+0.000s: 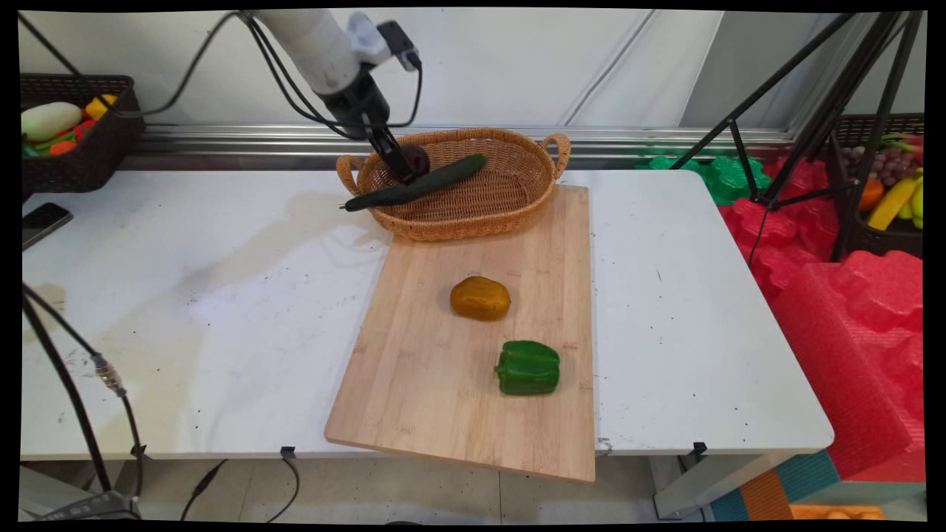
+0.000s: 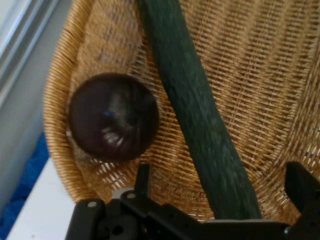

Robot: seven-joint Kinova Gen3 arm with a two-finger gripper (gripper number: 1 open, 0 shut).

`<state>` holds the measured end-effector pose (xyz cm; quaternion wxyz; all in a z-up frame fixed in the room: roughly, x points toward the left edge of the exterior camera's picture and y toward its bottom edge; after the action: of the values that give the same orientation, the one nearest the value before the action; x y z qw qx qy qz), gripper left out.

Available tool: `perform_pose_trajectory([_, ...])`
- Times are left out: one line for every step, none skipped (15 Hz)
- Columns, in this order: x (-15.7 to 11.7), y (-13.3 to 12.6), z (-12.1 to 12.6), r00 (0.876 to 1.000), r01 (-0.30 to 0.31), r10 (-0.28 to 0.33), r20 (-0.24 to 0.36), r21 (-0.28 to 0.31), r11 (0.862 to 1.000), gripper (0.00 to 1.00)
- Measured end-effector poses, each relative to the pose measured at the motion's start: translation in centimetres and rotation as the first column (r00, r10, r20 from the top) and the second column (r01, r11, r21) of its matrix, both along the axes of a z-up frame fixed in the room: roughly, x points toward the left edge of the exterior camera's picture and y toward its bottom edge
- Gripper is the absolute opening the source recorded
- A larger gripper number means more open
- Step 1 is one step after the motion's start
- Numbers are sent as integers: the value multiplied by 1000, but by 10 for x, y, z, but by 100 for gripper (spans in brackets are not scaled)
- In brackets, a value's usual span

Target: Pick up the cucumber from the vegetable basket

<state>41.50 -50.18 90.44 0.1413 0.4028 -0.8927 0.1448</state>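
Observation:
My gripper [image 1: 401, 168] reaches down into the left end of a woven wicker basket [image 1: 526, 145] at the back of the table. A long dark green cucumber [image 1: 421, 185] lies slantwise in the basket, its tip sticking out over the left rim. In the hand view the gripper [image 2: 220, 186] is open and straddles the cucumber [image 2: 200, 115], with one finger [image 2: 143, 179] on each side and a gap to both. A dark purple onion [image 2: 114, 116] rests against the basket wall [image 2: 60, 95], just beside the left finger. In the main view the onion [image 1: 419, 157] shows behind the fingers.
A wooden cutting board [image 1: 443, 399] lies in front of the basket with a brown potato [image 1: 480, 298] and a green bell pepper [image 1: 528, 367] on it. A black basket of vegetables [image 1: 81, 159] and a phone [image 1: 43, 220] sit far left. A tripod [image 1: 805, 125] and red foam [image 1: 850, 310] stand to the right.

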Motion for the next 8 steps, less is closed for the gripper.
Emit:
perform_pose_trajectory([-3,-4,-8,1000,-9,9,1,16,1000,100])
perform_pose_trajectory([-5,-8,-17,1000,-21,21,1,33,999,100])
perform_pose_trajectory([-8,-11,-26,999,-32,32,1,47,998,100])
perform_pose_trajectory([-9,-14,-32,999,-42,42,1,57,997,100])
perform_pose_trajectory([-12,-17,-39,999,-53,54,1,65,996,100])
perform_pose_trajectory([-14,-20,-44,998,-63,64,1,70,996,100])
perform_pose_trajectory([-16,-22,-49,997,-74,74,-1,72,995,100])
perform_pose_trajectory([-18,-24,-53,996,-85,85,-4,73,994,100])
